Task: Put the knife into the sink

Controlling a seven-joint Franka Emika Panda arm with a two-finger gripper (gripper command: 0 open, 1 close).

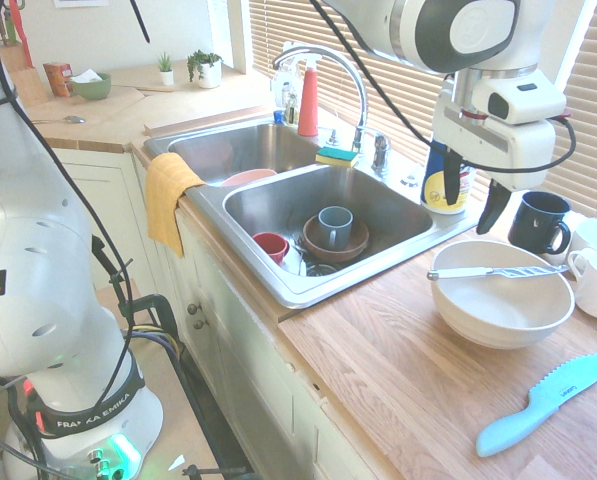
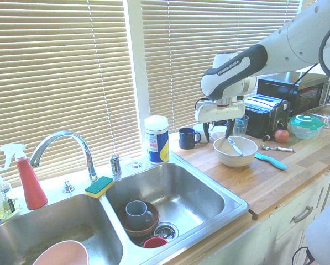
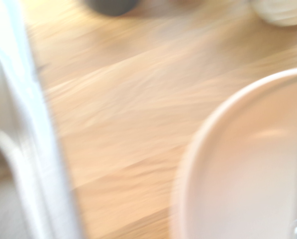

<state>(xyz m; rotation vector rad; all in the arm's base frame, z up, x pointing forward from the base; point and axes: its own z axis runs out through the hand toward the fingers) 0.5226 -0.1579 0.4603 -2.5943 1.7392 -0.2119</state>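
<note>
First exterior view: the white arm reaches in from the top of the picture, and its hand (image 1: 472,200) hangs pointing straight down above the wooden desk (image 1: 398,350), over the strip between the sink (image 1: 378,225) and the white bowl (image 1: 501,292). Its two dark fingers (image 1: 495,206) stand wide apart and carry nothing. The knife (image 1: 493,271) lies flat across the rim of the white bowl, bridging it from one side to the other, below the hand and a little to the picture's right; the hand is clear of it. Behind the hand stands a canister of wipes (image 1: 446,180) with a yellow label, at the sink's back corner. A dark blue mug (image 1: 539,222) stands just behind the bowl, with white mugs (image 1: 593,265) beside it. A light blue plastic knife (image 1: 545,404) lies on the desk nearer the camera, well apart from the bowl. In the sink's nearer basin a grey cup (image 1: 334,226) sits in a brown bowl (image 1: 334,243), with a red cup (image 1: 271,246) next to them. A yellow cloth (image 1: 168,195) hangs over the sink's front edge.

The second exterior view shows the same hand (image 2: 215,132) above the back rim of the bowl (image 2: 235,151), fingers spread, with the knife (image 2: 234,147) slanting inside and across the bowl. The faucet (image 2: 62,147) curves over the sink (image 2: 198,210).

The wrist view is blurred: the bowl's pale rim (image 3: 203,144) curves over bare wood.
</note>
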